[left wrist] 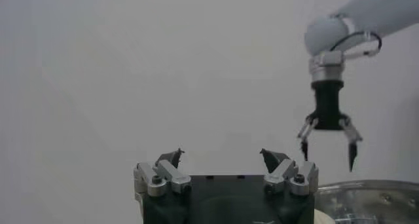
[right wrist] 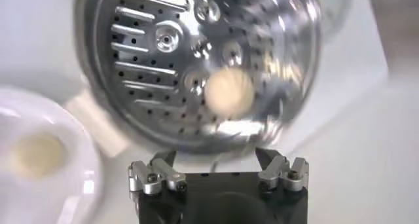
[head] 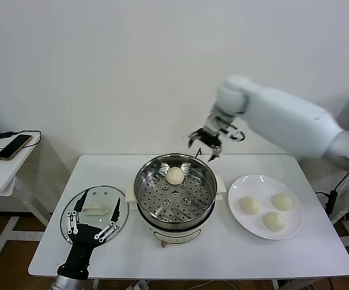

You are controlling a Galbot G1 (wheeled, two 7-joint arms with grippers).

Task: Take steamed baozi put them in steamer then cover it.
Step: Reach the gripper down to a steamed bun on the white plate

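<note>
Buns: one in steamer (head: 205,199), three on plate (head: 295,229); right hand (head: 205,145) wide, empty.

The steamer (left wrist: 370,202) is cut off at the left wrist view's edge, its baozi hidden

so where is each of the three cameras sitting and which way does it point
Head view: on the robot's head, looking forward and down at the table; shows both arms, the left gripper open over the cover, the right gripper open above the steamer.
Left wrist view: on the left wrist, facing level toward the wall; shows its own open fingers and the right gripper farther off.
Right wrist view: on the right wrist, looking down into the steamer at one baozi; shows its own fingers.
Shared: head and right wrist views both show that baozi and the plate.
</note>
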